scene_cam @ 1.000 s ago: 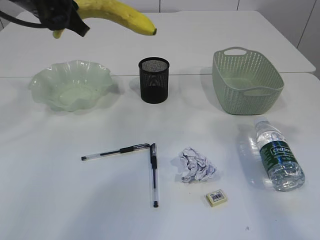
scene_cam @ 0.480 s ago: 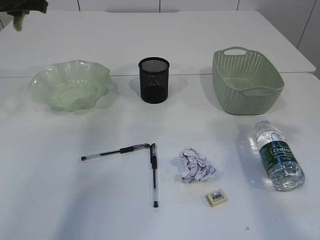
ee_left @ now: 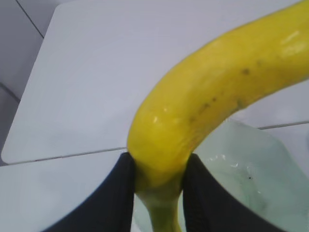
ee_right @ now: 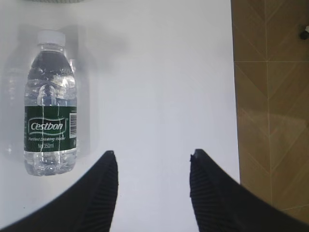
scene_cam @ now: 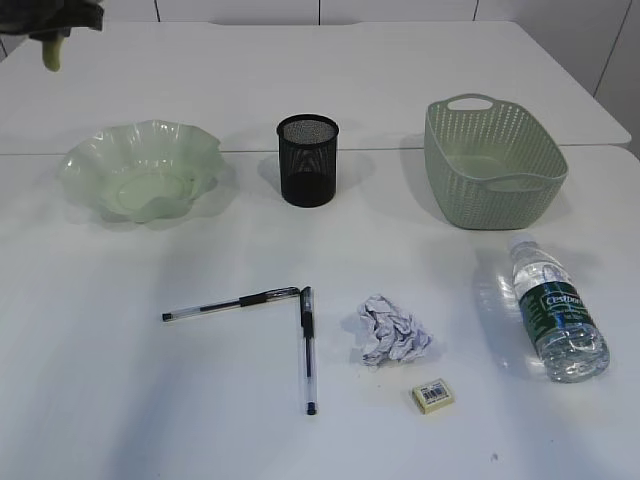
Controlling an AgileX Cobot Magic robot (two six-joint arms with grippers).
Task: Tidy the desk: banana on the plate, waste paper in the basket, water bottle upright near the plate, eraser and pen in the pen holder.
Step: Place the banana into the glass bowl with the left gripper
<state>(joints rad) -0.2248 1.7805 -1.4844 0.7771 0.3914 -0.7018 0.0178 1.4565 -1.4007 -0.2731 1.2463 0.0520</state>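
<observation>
Exterior view: white desk (scene_cam: 120, 400), white wall panels (scene_cam: 400, 10).

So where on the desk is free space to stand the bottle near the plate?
Bare desk lies between the plate and the pen holder, and in front of the plate down to the pens. It is crowded around the paper ball and eraser.

Bright, even overhead light is seen throughout. Soft shadows are cast on the large plain white tabletop (scene_cam: 300, 90). Glare is shown on the clear plastic bottle with dark green label (scene_cam: 558, 312). The curved yellow banana (ee_left: 207, 106) is rendered blurred close-up.
</observation>
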